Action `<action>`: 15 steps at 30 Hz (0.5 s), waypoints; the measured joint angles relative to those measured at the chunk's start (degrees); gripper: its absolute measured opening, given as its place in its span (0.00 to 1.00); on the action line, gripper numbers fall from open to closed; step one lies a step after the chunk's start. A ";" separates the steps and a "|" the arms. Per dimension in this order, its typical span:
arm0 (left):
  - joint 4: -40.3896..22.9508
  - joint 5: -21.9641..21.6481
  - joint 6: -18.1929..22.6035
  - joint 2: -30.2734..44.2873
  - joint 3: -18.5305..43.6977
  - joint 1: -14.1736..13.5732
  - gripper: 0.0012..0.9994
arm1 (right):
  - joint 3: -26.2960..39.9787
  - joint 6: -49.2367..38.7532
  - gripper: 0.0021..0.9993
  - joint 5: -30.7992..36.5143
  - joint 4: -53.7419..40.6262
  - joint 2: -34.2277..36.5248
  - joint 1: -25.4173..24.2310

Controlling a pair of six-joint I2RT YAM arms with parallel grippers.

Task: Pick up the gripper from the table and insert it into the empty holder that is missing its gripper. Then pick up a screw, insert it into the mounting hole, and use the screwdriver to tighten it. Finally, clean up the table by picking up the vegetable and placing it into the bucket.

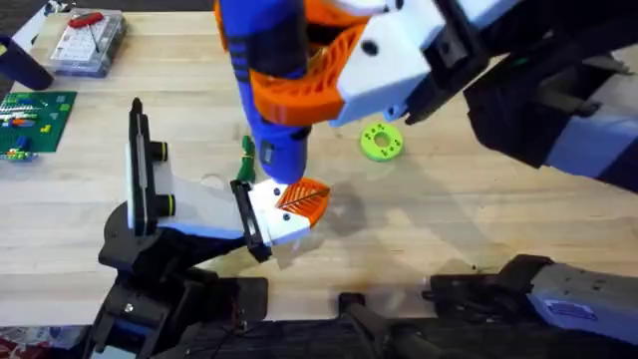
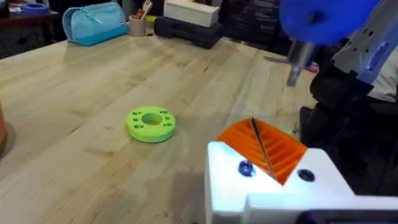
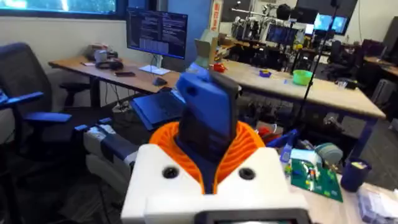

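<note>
My right gripper (image 1: 304, 85) reaches in from the upper right, shut on the blue screwdriver (image 1: 267, 100), which hangs tip-down. In the right wrist view the orange fingers (image 3: 249, 146) clasp the screwdriver (image 3: 208, 112). Just below the tip, the gripper (image 1: 284, 212), a white block with an orange ribbed finger, sits in the black holder (image 1: 249, 221) at the end of my left arm. My left gripper (image 2: 255, 124) has its orange fingers pressed together on nothing, and the driver tip (image 2: 293, 65) hovers beyond them. The vegetable (image 1: 247, 156) lies beside the screwdriver, partly hidden. A sliver of the bucket (image 2: 2, 129) shows.
A lime-green disc with holes (image 1: 381, 141) (image 2: 151, 124) lies right of the work spot. A green toy-brick baseplate (image 1: 32, 120) and a clear parts box (image 1: 88, 42) sit at the far left. A blue bag (image 2: 93, 23) and a black case (image 2: 186, 31) stand along the far edge.
</note>
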 joint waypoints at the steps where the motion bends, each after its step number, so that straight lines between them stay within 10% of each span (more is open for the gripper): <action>1: 0.00 0.00 0.00 0.00 0.00 0.01 0.01 | -0.44 0.04 0.05 0.00 0.06 0.02 0.00; 15: 0.00 0.00 0.00 0.00 -0.02 0.02 0.01 | -1.51 0.22 0.05 0.24 0.53 1.92 2.64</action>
